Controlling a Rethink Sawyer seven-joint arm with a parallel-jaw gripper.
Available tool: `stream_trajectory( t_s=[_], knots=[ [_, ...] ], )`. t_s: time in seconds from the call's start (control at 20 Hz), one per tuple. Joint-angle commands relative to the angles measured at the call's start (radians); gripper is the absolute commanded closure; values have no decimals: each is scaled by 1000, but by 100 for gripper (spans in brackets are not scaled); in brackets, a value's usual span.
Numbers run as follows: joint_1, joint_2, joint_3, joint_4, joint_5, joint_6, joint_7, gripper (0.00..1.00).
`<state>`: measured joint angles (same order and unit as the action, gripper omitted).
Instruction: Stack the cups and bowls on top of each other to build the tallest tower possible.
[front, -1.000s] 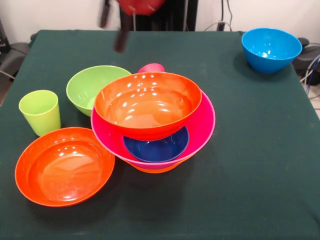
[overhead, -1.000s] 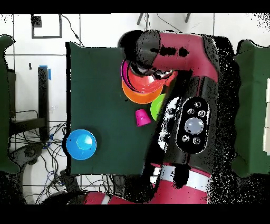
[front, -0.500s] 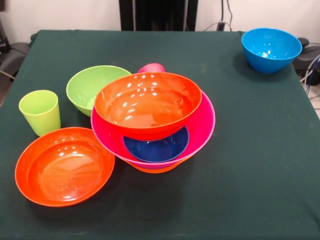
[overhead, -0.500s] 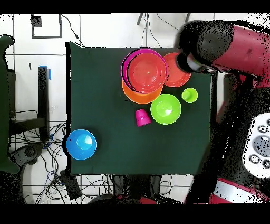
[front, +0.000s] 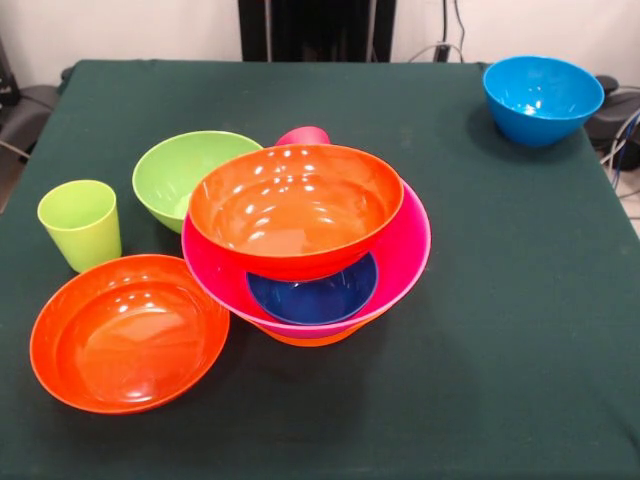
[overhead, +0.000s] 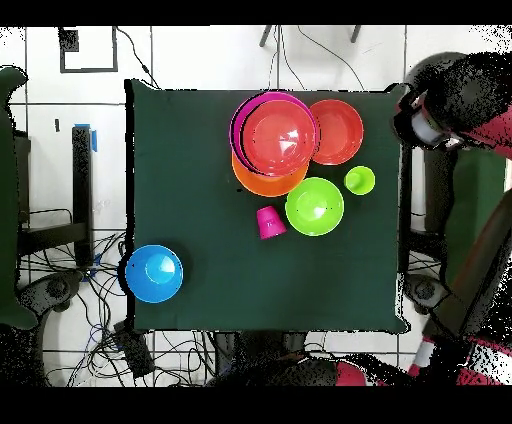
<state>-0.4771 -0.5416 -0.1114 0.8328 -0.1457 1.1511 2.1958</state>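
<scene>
The green-covered desk (front: 500, 300) carried every piece. In the overhead view the red and black arm (overhead: 470, 200) lay off the desk's edge, beyond the side where the shallow bowl and the lime cup stood. Its hand (overhead: 428, 118) was over the floor, clear of all the pieces. Whether the hand was spread or closed could not be told, and nothing could be seen in it.

The tower (front: 310, 240) stood near the desk's middle. A big pink bowl (front: 405, 250) held a big orange bowl (front: 295, 205) tilted inside it. A small dark blue bowl (front: 315, 295) showed under the orange one. An orange piece (front: 310, 338) peeked out beneath the pink bowl.

A shallow red-orange bowl (front: 130, 335) sat upright just beside the tower. A green bowl (front: 185, 175) stood close behind it, next to the tower. The light blue bowl (front: 542, 98) sat alone at a far corner, well apart from the others.

The lime green cup (front: 80, 225) stood upright near the green bowl. The pink cup (front: 302, 135) was mostly hidden behind the tower.
</scene>
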Motion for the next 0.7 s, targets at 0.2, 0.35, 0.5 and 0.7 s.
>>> stream_trajectory(
  t_s=[0.2,0.35,0.5,0.7],
  knots=[
    [-97,83,227,202,77,-4,-293,0],
    [-132,77,261,255,99,-27,-314,0],
    [-163,70,292,305,122,-43,-314,0],
    [-190,85,330,311,135,-31,-295,0]
  ],
)
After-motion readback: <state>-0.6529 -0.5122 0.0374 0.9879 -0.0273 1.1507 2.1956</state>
